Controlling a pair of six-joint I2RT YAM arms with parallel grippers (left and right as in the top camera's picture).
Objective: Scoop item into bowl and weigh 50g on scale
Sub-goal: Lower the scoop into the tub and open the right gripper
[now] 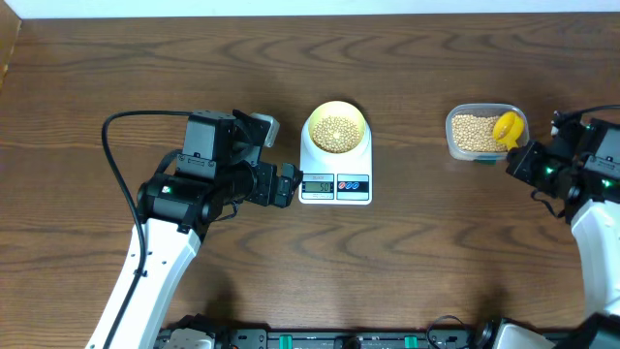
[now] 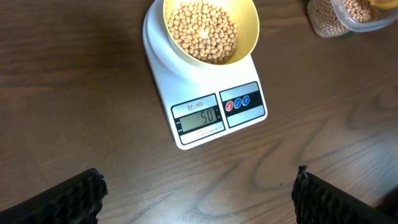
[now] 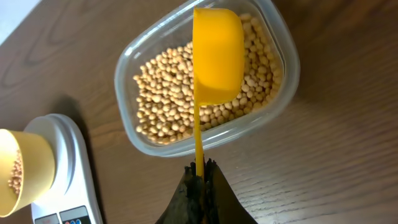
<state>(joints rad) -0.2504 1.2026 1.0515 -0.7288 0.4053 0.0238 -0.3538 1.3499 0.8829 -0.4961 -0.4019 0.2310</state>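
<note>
Scale (image 2: 214,115) reads 50; right end effector (image 3: 200,177) pinches scoop (image 3: 216,56).

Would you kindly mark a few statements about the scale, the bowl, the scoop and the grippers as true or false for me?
1. The bowl sits on the scale. True.
2. The scale's display reads 0. False: it reads 50.
3. The right gripper is shut on the handle of the yellow scoop. True.
4. The clear tub is empty. False: it holds many beans, and the scoop hangs over it.
5. The left gripper is shut on the bowl. False: its jaws stand wide open, apart from the scale and bowl.
</note>
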